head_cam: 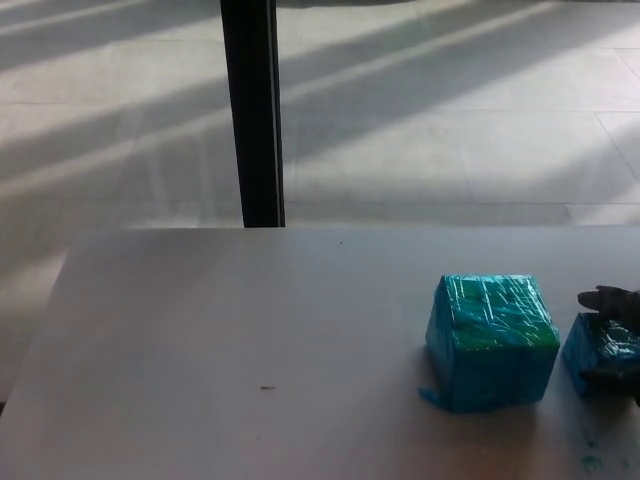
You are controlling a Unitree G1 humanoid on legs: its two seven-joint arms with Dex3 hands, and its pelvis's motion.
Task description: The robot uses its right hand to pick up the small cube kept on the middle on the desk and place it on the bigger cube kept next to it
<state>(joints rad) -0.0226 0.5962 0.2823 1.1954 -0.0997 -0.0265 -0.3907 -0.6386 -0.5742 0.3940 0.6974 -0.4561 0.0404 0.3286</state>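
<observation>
The small blue cube (603, 345) rests on the desk at the far right, cut off by the picture's edge. Just to its left stands the bigger blue-green cube (492, 340), with a narrow gap between the two. My right hand (615, 335) comes in from the right edge and straddles the small cube. One black finger (604, 297) lies behind the cube's far top edge and another dark finger (606, 377) sits at its near face. The fingers are apart and the cube is not lifted. Most of the hand is out of frame.
The grey desk (250, 330) stretches left of the cubes. A scrap of blue tape (432, 397) sticks out at the big cube's near left corner. A black pillar (252, 110) stands behind the desk on a sunlit tiled floor.
</observation>
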